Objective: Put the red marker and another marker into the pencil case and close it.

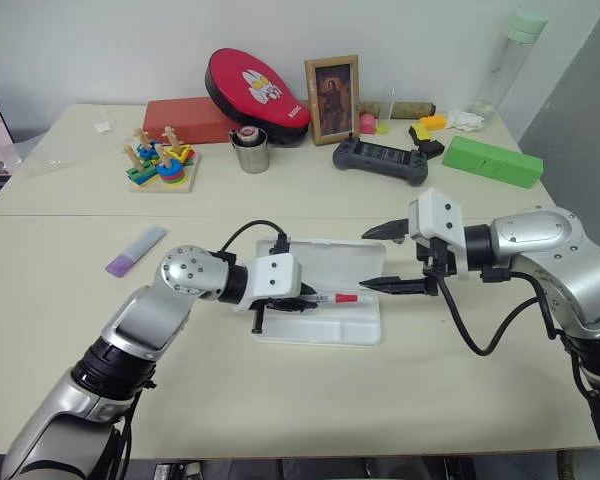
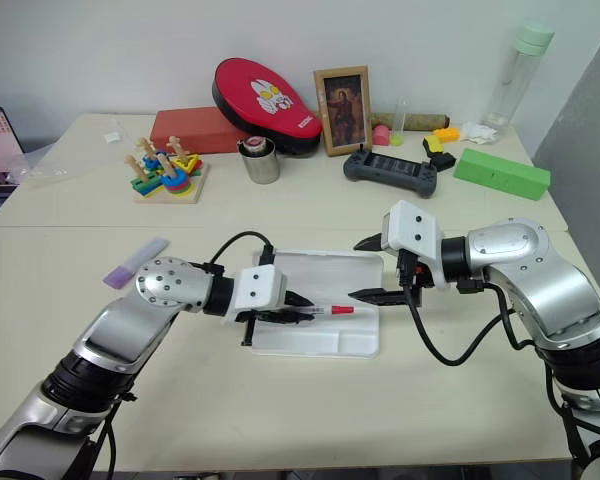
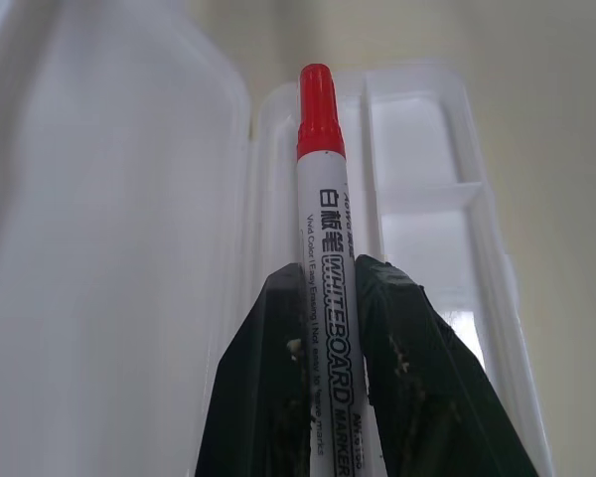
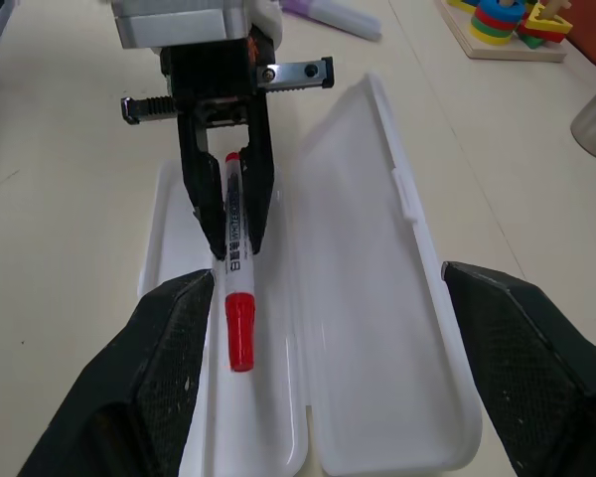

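On a cream table against a white wall, the white plastic case lies open near the middle, lid flat toward the back. The left gripper, jaws clamped on the pen, holds its white barrel and red cap over the case's tray. The right gripper hovers at the case's right end, jaws wide. The lilac highlighter lies toward the left edge.

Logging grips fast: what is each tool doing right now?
Left tool: closed on the red marker, over the open pencil case.
Right tool: open, holding nothing.
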Motion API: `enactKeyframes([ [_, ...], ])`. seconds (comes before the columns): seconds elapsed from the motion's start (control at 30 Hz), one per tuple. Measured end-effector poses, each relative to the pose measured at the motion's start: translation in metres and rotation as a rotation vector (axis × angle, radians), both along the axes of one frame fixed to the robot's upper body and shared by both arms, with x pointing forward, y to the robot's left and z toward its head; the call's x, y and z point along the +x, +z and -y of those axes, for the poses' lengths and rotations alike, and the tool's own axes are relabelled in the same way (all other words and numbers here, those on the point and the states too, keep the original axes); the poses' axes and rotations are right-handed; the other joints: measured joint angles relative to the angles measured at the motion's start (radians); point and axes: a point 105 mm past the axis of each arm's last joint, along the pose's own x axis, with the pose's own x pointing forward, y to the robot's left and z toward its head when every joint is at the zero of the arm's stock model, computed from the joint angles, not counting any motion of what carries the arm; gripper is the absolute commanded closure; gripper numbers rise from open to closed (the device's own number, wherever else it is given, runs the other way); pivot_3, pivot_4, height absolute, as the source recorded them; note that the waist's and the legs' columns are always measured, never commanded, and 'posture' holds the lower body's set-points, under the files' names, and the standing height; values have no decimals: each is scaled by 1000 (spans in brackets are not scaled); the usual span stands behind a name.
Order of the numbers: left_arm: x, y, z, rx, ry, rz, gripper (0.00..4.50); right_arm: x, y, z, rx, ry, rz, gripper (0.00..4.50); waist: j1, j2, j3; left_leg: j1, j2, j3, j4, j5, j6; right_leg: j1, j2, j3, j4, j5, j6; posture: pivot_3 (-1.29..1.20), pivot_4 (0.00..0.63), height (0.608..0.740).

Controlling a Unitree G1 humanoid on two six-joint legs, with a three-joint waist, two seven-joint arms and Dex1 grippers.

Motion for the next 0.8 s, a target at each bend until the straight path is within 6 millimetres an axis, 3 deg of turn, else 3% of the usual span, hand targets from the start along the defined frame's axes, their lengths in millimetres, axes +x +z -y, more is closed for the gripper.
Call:
enactKeyframes([
  [0.23, 6, -4, 5, -5, 19, 35, 4067, 1, 1, 2, 2, -13, -3, 659, 1, 0, 0, 0, 0, 0, 1, 0, 0, 0, 0, 0, 0, 0, 0, 0, 150, 740],
  [0.3, 7, -5, 6, -1, 22, 49, 3368, 1, 1, 2, 2, -13, -3, 659, 1, 0, 0, 0, 0, 0, 1, 0, 0, 0, 0, 0, 0, 0, 0, 0, 150, 740],
  [0.8, 1, 4, 13, -37, 7, 32, 446, 1, 1, 1, 4, -11, -4, 659, 1, 0, 0, 0, 0, 0, 1, 0, 0, 1, 0, 0, 0, 0, 0, 0, 150, 740],
])
